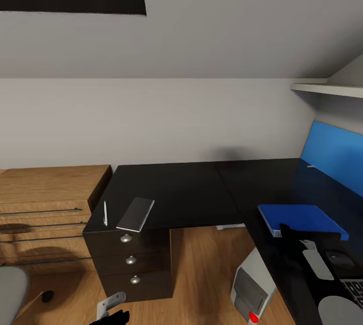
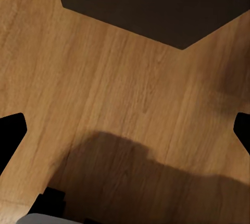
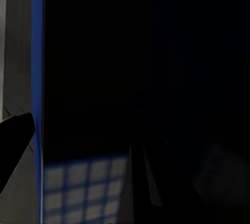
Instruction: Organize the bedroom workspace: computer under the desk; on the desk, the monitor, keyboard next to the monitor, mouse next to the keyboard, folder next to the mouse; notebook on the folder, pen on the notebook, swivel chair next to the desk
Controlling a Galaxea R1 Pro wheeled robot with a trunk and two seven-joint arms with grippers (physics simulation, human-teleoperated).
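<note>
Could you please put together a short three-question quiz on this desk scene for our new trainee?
1. True or false: the notebook already lies on the folder.
2. Which lies right beside the notebook on the desk? A) pen B) mouse C) computer
3. Fill in: the computer stands on the ____, at the desk's edge.

Key:
1. False; the notebook lies above the drawer unit, far from the folder.
2. A
3. floor

Black desk (image 1: pixel 191 189): pen (image 1: pixel 105 212), notebook (image 1: pixel 135 214), folder (image 1: pixel 301 218).
</note>
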